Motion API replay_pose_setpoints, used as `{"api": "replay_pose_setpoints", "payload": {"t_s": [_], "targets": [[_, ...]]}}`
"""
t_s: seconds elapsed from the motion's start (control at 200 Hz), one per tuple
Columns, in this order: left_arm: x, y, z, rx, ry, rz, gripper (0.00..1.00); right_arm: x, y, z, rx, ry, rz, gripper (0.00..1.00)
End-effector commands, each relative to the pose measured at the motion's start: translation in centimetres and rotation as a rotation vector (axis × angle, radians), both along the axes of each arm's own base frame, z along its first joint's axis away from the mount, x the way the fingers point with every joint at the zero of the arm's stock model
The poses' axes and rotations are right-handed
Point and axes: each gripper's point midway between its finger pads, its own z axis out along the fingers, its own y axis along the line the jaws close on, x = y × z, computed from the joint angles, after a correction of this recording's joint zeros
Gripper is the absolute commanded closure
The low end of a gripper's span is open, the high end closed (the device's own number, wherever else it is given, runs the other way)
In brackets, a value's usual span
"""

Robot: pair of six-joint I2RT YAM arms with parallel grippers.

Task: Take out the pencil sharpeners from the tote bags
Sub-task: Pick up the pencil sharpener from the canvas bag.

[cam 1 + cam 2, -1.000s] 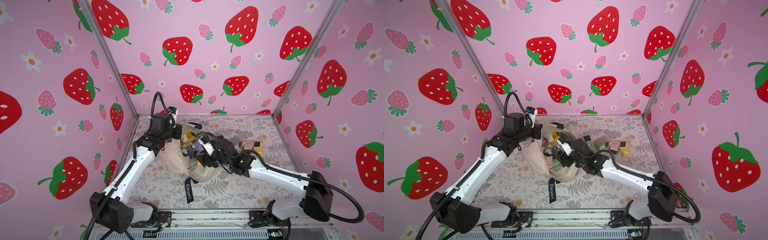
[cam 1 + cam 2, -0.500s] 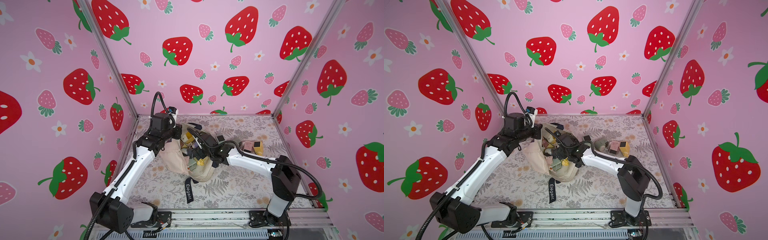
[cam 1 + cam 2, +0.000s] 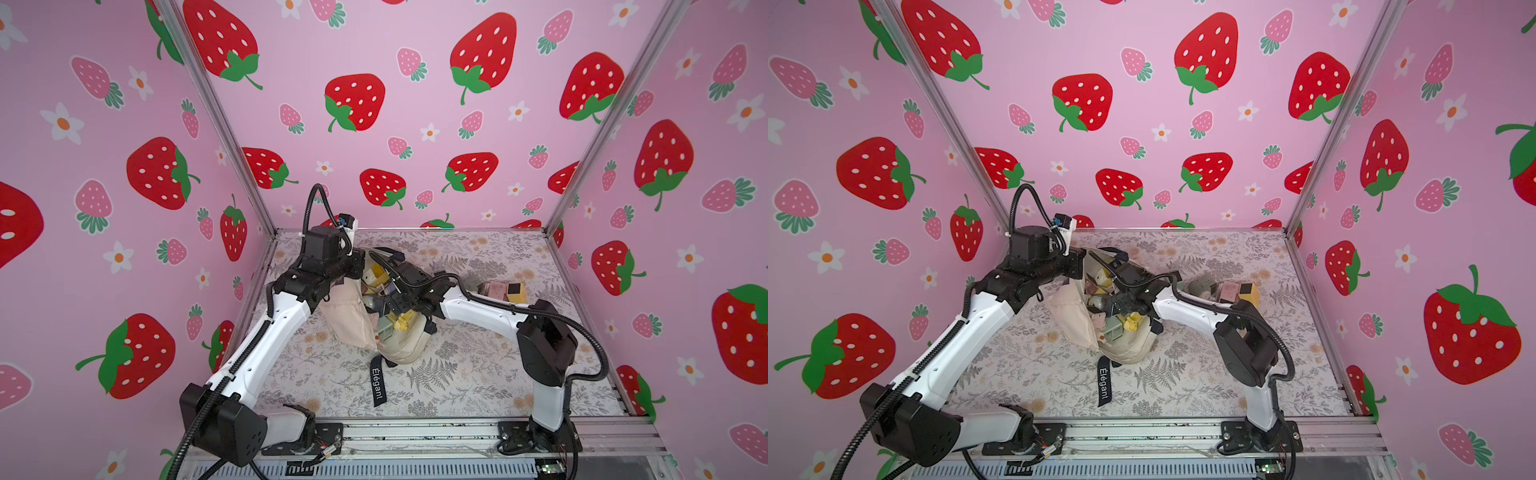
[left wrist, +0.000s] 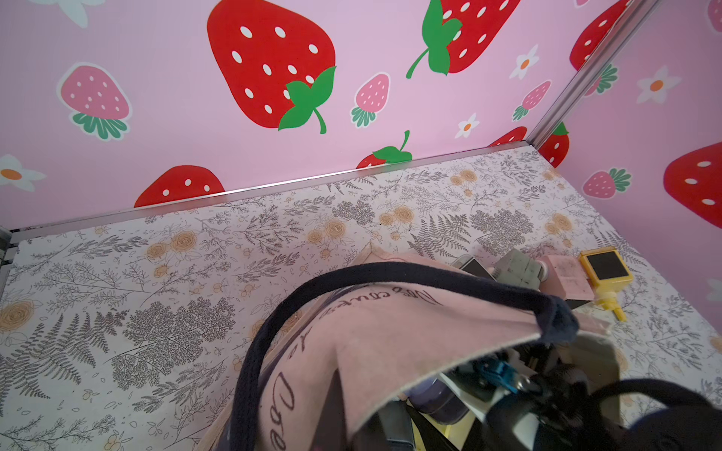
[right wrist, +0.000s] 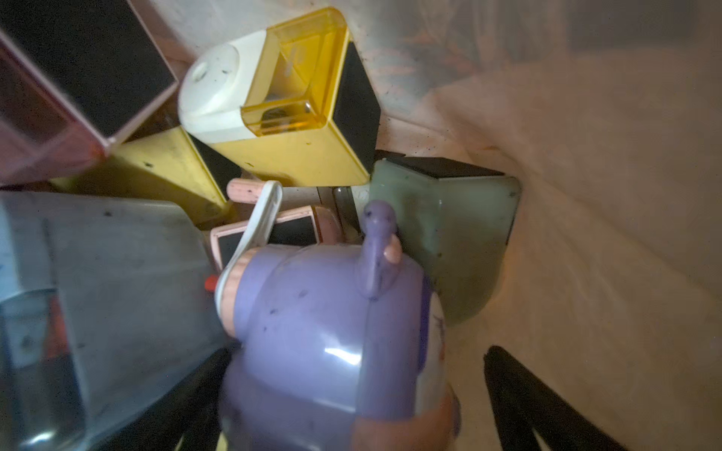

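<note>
Now, left gripper (image 3: pixel 356 268) pinched shut on the cream tote bag (image 3: pixel 347 320) rim; right gripper (image 5: pixel 355 355) deep inside it, jaws wide astride a purple pencil sharpener (image 5: pixel 312 312); four sharpeners (image 3: pixel 496 289) sit on the desk (image 3: pixel 457 374) beyond.

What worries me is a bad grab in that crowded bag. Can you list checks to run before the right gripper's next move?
1. Left gripper shut on the bag rim, mouth open: ok.
2. Right gripper opened wide: ok.
3. Purple sharpener between its fingers: ok.
4. Its crank free of the green sharpener: cannot tell.
5. Bare table beside the four sharpeners already out: ok.
</note>
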Motion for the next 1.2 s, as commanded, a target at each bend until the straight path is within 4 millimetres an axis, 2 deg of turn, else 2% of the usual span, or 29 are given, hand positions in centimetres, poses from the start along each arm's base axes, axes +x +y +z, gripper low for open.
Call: {"api": "replay_pose_setpoints", "payload": {"t_s": [0.0, 0.09, 0.235, 0.395, 0.505, 0.705, 0.88, 0.915, 1.035, 1.196], "targets": [[1.0, -0.2, 4.1, -0.03, -0.141, -0.001, 1.0, 0.6, -0.8, -2.4, -0.063, 0.065, -0.021, 0.0], [1.0, -0.2, 4.0, -0.03, -0.14, 0.0, 1.0, 1.0, -0.6, -3.1, -0.072, 0.074, -0.023, 0.01], [1.0, -0.2, 4.0, -0.03, -0.14, 0.0, 1.0, 1.1, -0.5, -3.0, -0.069, 0.07, -0.025, 0.1], [1.0, -0.2, 4.1, -0.029, -0.142, -0.001, 1.0, 0.8, -0.5, -2.1, -0.048, 0.06, -0.013, 0.25], [1.1, 0.0, 4.0, -0.027, -0.141, 0.004, 1.0, 0.2, -0.3, -0.8, -0.027, 0.036, 0.009, 0.27], [1.2, 0.2, 3.8, -0.025, -0.137, 0.011, 1.0, -2.0, -0.1, 2.7, 0.031, -0.007, 0.099, 0.31], [1.4, 0.3, 3.8, -0.028, -0.134, 0.019, 1.0, -5.5, -0.1, 6.6, 0.169, -0.022, 0.217, 0.33], [1.3, 0.3, 3.8, -0.029, -0.135, 0.018, 1.0, -6.2, -0.1, 7.9, 0.211, -0.043, 0.243, 0.33], [1.4, 0.3, 3.7, -0.029, -0.133, 0.017, 1.0, -8.3, -1.2, 10.2, 0.288, -0.063, 0.298, 0.34], [1.5, 0.4, 3.5, -0.028, -0.128, 0.021, 1.0, -9.5, -3.5, 13.2, 0.342, -0.127, 0.306, 0.33]]}}
